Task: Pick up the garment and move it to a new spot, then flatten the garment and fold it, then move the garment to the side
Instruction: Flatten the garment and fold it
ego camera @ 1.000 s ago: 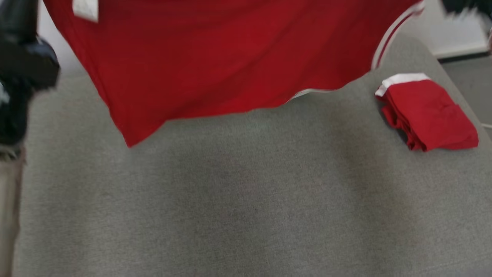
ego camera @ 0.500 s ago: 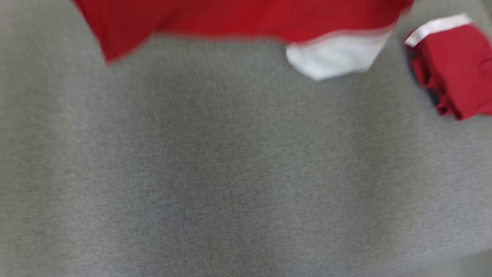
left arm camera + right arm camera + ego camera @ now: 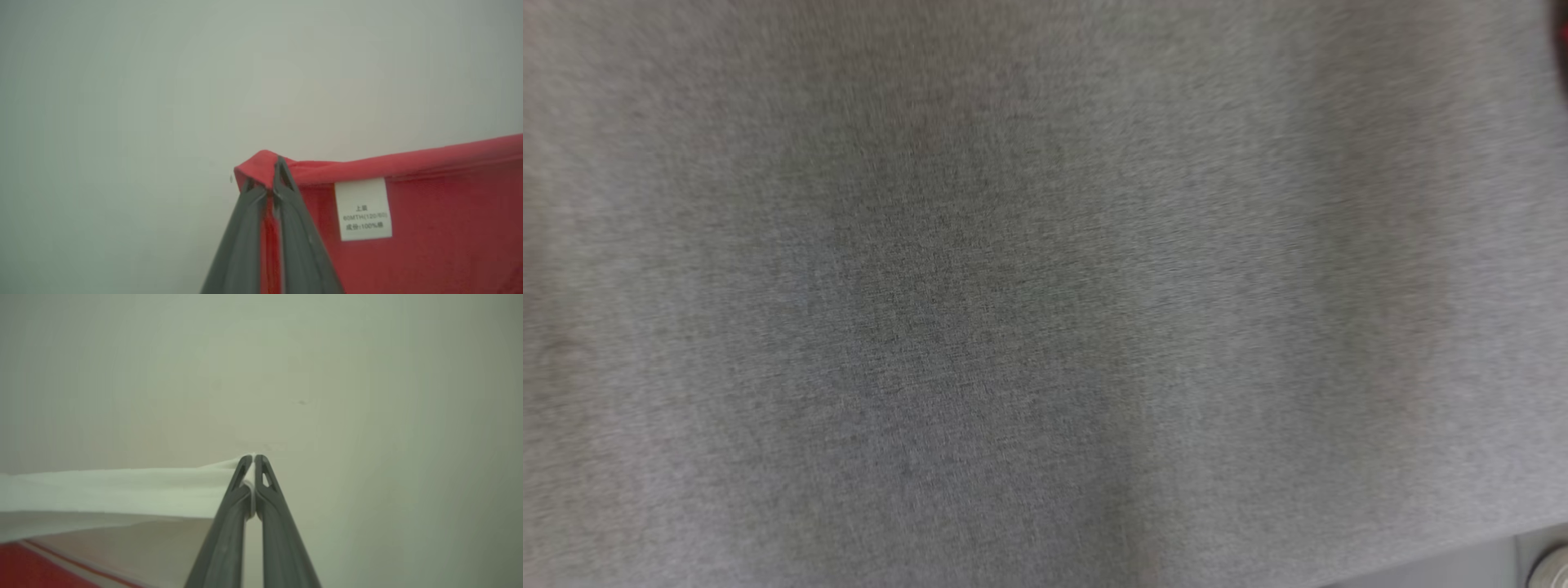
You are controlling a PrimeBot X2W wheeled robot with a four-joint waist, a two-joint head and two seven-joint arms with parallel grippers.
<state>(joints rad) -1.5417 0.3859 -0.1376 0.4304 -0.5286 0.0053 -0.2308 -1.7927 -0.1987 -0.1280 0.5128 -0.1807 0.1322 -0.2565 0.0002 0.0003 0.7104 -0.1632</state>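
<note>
Grey woven surface (image 3: 1045,294) runs across the head view, motion-blurred, with a red sliver (image 3: 1563,37) at the far upper right edge, too small to identify. What changed: a second ago the garment hung across the top of that frame with a folded red pile at the right. The whole picture has since slid off both, so read it as the head tipping, not the cloth dropping. You can't judge the hang from the head view right now, so go by the wrist views. Both look along their fingers at a plain pale wall (image 3: 122,102), so I'd say both arms are raised and pointing away from the surface with the cloth strung between them. The left gripper (image 3: 264,173) at bottom centre of its frame is pinched fully shut on a red corner of the garment (image 3: 441,253). The top edge runs off taut to the right edge of frame, and a white label (image 3: 363,209) sits just right of the fingers. The right gripper (image 3: 254,457) is also closed tight, on the white trim (image 3: 122,492). That stretches from the tips to the left edge, with red cloth below it at lower left. So the pickup looks done and the garment is airborne, spread between two corners. The lay-down and flattening on the grey surface are not yet done. Keep tension even, since both grips are thin edge pinches and could slip.
</note>
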